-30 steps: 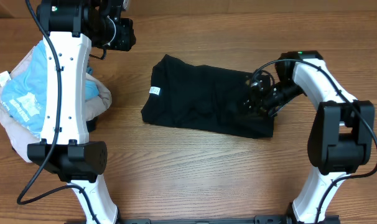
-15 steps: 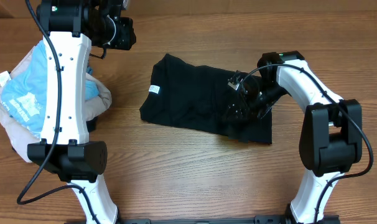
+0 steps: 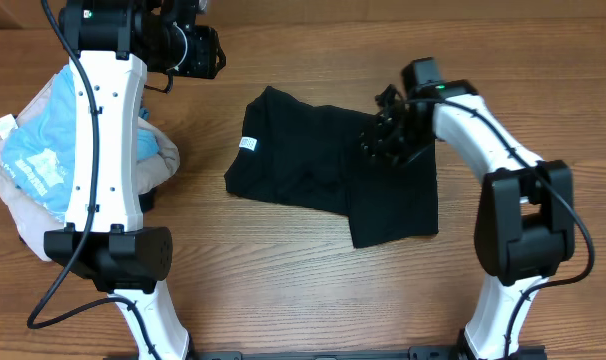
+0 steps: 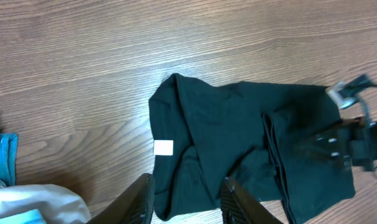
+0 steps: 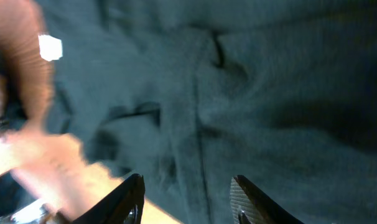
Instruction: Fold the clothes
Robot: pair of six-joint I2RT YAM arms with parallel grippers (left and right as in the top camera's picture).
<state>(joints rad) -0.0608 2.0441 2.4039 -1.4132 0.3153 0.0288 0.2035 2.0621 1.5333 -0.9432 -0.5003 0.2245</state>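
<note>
Nearest, bare wooden surface between the two arm bases. Just beyond, lying mid-surface, a black shirt, crumpled, with a fold line down its right part and a flap there reaching nearer than the rest of the cloth. Small white tag at the shirt's left edge. To the left, well apart from the shirt, a heap of pale blue and beige clothes, partly hidden behind the left arm. On the right, the right arm bent in over the shirt's far right corner; right jaws spread apart, low over the black cloth, nothing pinched between them in the blurred wrist view. Farthest, at the back left, left jaws high off the surface, likewise parted and empty, looking down on the shirt's tagged end.
</note>
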